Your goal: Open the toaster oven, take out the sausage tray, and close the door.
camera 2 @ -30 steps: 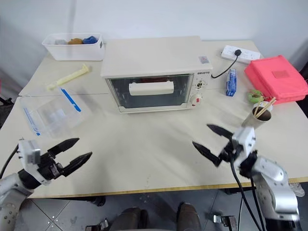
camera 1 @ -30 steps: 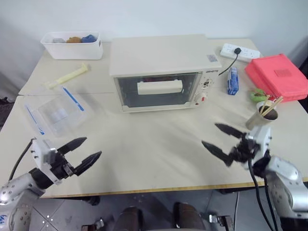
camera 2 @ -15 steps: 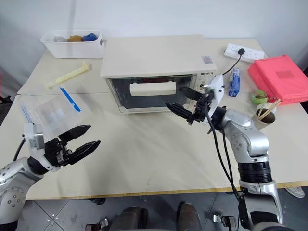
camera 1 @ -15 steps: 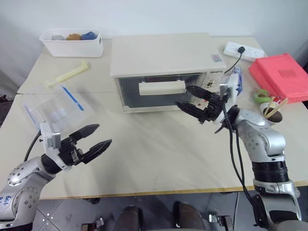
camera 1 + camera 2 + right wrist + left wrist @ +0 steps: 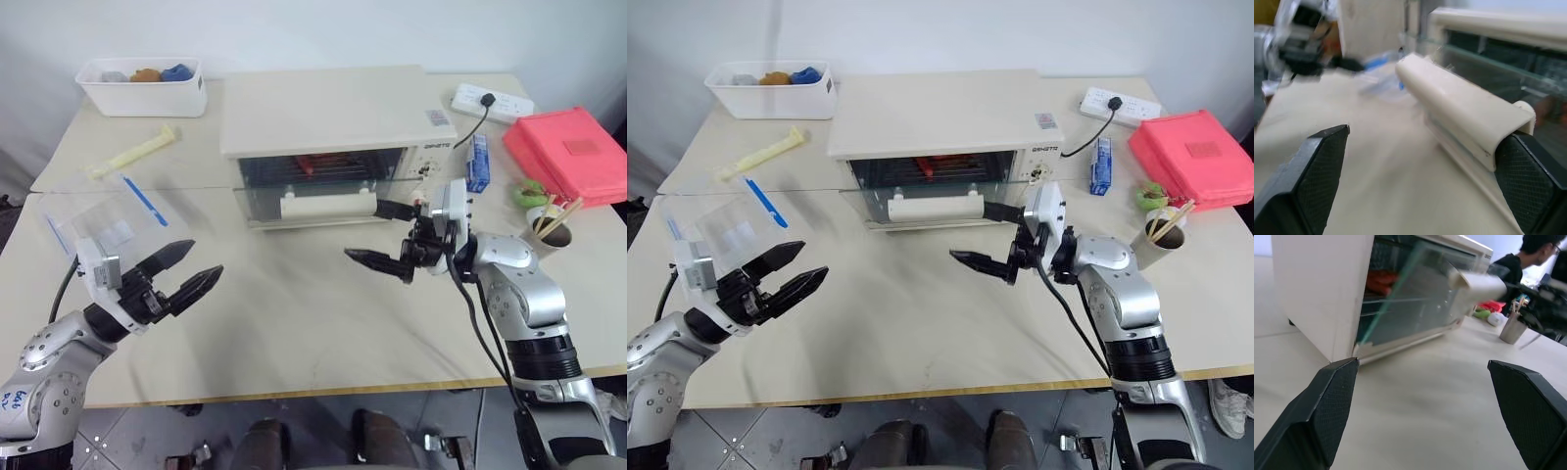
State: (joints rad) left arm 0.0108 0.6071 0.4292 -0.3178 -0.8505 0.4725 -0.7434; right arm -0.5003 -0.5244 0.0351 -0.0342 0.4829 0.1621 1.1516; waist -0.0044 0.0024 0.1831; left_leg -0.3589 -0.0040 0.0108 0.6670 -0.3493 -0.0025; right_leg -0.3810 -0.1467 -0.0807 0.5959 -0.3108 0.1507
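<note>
The toaster oven [image 5: 328,127], one, stands mid-table, its door [image 5: 323,191] ajar with sausages red inside. Right gripper [image 5: 384,235], open, reaches level beside the handle [image 5: 1459,110] (one finger behind it). Left gripper [image 5: 1425,416] is open, well apart from the oven.

The toaster oven [image 5: 328,113] in front of me is a cream-white box standing toward the far edge of the tabletop [image 5: 294,304], about midway along it, its glass front facing me and its knobs on the right-hand panel. The door [image 5: 921,201] is partly open: its glass panel tilts outward from the top, hinged along the bottom, and the broad cream bar handle [image 5: 934,207] hangs forward and low. Through the gap at the top I see the sausage tray [image 5: 323,164] inside the oven on a wire rack, with red-orange sausages [image 5: 937,164] on it. The tray's own metal is hard to make out behind the glass.
</note>
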